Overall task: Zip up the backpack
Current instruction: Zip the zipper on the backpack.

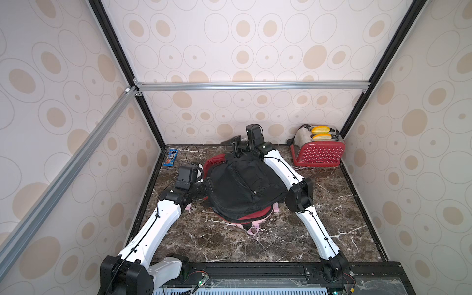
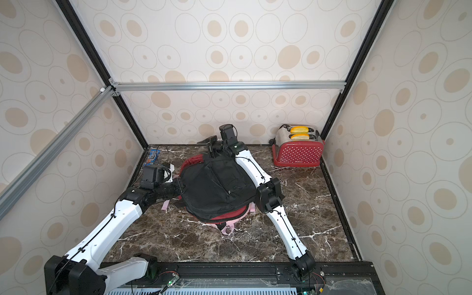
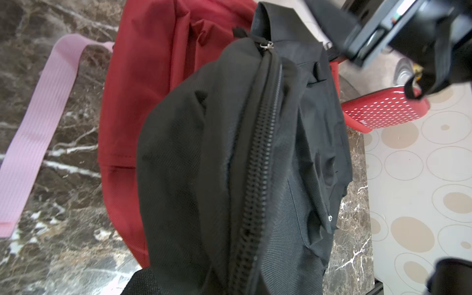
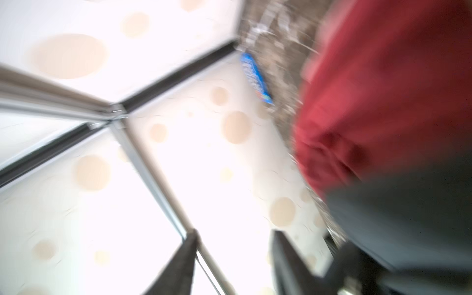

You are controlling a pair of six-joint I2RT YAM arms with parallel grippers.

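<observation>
One m&m's bag (image 1: 171, 157), left of backpack (image 1: 242, 186)

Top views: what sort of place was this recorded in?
Probably a staged robot test booth, not a real home: silver aluminium frame rails holding circle-patterned beige wallpaper panels, a brown marble-look tabletop, and a red white-dotted toaster in the corner.

The right wrist view is smeared throughout: the right end effector (image 4: 235, 233) shows only as two dark streaks standing apart, cut off at the edge, and the print on the candy packet (image 4: 256, 78) is unreadable. In both top views the tips of the left end effector (image 1: 207, 184) are hidden against the backpack (image 1: 242, 189), which covers most of the red fabric (image 1: 215, 161) beneath it.
</observation>
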